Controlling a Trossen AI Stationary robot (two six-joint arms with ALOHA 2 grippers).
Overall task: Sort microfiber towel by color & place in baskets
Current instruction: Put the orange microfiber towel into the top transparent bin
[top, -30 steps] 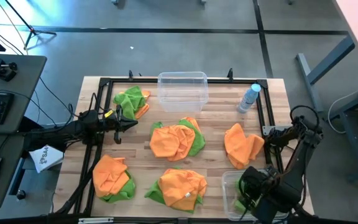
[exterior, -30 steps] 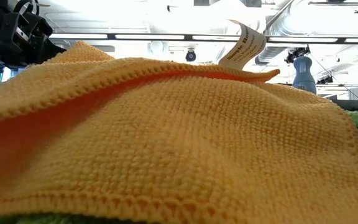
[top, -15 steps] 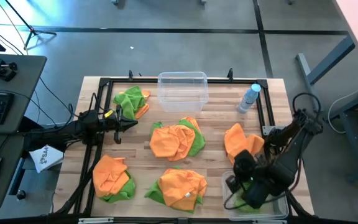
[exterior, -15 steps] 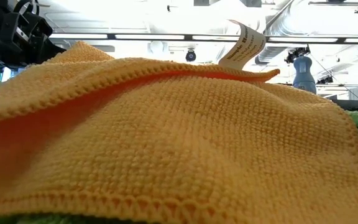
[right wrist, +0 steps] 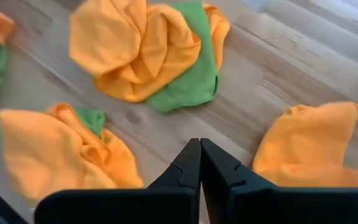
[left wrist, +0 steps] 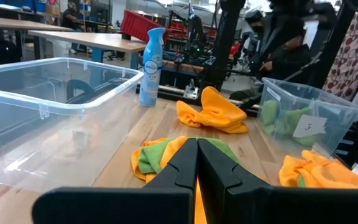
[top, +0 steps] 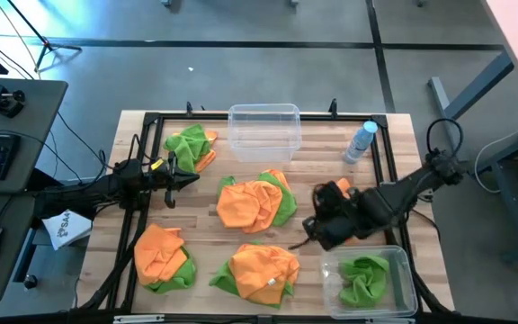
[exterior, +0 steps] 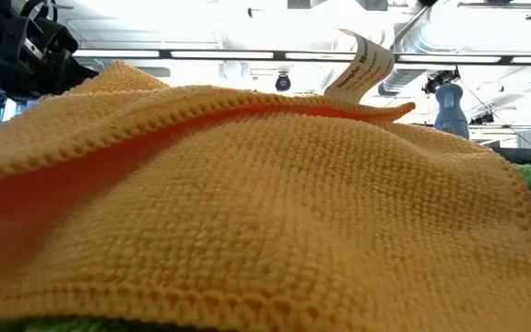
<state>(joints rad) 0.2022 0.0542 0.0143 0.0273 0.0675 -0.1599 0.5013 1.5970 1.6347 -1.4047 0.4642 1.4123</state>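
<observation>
Already a green towel point(top: 364, 277) lies in the near-right basket point(top: 405, 266) — orange and green ones remain scattered on the table point(top: 401, 144); the right gripper point(top: 317, 225), fingers closed and empty, hangs between piles — next it must open over one; the left gripper point(top: 185, 176) waits closed, empty

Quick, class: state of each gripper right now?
Left gripper: shut, holding nothing, beside the green towel at the table's left.
Right gripper: shut, empty, above the orange towel.

One basket point(top: 263, 131) at the table's point(top: 403, 144) far edge, another point(top: 401, 270) at its near right corner, towel piles point(top: 256, 203) between.
</observation>
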